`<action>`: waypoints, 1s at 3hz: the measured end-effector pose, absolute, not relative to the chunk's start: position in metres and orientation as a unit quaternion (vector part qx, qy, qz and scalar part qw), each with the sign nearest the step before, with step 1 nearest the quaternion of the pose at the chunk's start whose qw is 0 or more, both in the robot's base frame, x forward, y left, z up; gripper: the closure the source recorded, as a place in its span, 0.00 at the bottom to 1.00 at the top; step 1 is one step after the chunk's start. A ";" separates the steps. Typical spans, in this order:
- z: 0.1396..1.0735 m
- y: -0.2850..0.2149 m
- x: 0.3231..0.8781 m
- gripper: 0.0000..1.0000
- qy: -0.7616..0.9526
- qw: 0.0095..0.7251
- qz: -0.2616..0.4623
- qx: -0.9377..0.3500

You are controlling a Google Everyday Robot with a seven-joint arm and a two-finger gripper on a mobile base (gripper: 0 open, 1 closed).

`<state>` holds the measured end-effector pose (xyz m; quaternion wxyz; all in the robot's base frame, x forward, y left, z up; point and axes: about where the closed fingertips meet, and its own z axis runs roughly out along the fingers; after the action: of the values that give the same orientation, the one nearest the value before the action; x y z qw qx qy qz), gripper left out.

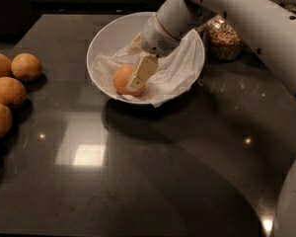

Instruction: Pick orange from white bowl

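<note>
The orange (122, 79) lies in the white bowl (108, 36) on the crumpled white tissue (175, 73), at the bowl's front left. My gripper (134, 84) reaches down into the bowl from the upper right and sits against the orange's right side, partly covering it. The white arm (246, 19) crosses above the bowl's right rim. The far side of the orange is hidden from me.
Several paler oranges (10, 90) lie along the left edge of the dark countertop (153, 172). A glass jar of grain (224, 38) stands to the right of the bowl. A white robot part (291, 206) fills the lower right corner.
</note>
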<state>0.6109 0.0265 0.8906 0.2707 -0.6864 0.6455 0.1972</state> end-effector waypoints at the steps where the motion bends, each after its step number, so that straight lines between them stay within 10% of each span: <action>1: 0.881 0.030 0.613 0.21 0.647 0.261 0.206 -0.686; 3: 0.868 0.032 0.619 0.28 0.651 0.248 0.220 -0.683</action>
<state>0.6187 0.0321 0.8678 0.2477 -0.6828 0.6513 0.2197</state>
